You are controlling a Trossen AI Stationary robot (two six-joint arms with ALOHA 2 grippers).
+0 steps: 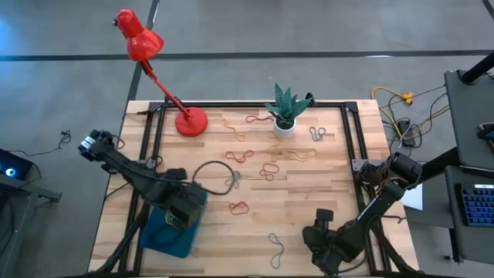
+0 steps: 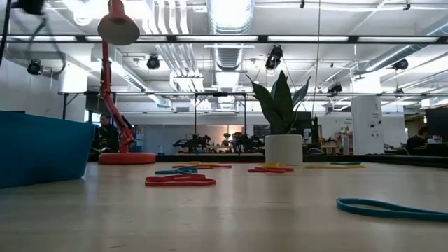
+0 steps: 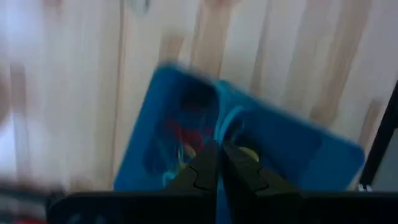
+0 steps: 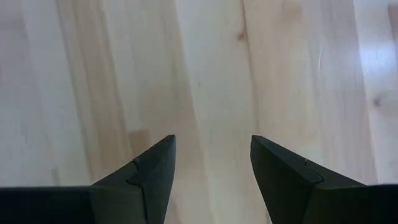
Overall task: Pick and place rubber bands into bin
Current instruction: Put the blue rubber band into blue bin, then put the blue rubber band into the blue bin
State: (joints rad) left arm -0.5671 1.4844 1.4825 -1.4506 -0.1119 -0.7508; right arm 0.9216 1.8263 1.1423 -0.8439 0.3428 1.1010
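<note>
Rubber bands lie scattered on the wooden table: a red one (image 1: 239, 207), a grey-blue one (image 1: 275, 249) and several more (image 1: 262, 158) farther back. The teal bin (image 1: 166, 235) sits at the near left, and red and yellow bands (image 3: 180, 134) lie inside it. My left gripper (image 1: 181, 212) hangs shut above the bin and points down, with a pale blue band (image 3: 229, 124) at its tips. Near the front right, my right gripper (image 1: 323, 220) stands open over bare wood with nothing between its fingers (image 4: 155, 168). My left gripper appears to pinch the pale blue rubber band (image 3: 225, 134) between its two fingertips from above. The view is blurred, so which part of the loop it has cannot be told. The band is lifted clear, over the bin.
A red desk lamp (image 1: 191, 122) stands at the far left, with a white plant pot (image 1: 285, 126) at the far middle. A black cable loop (image 1: 212, 171) hangs from my left arm near the table's centre. The grey-blue rubber band lies between the bin and my right gripper.
</note>
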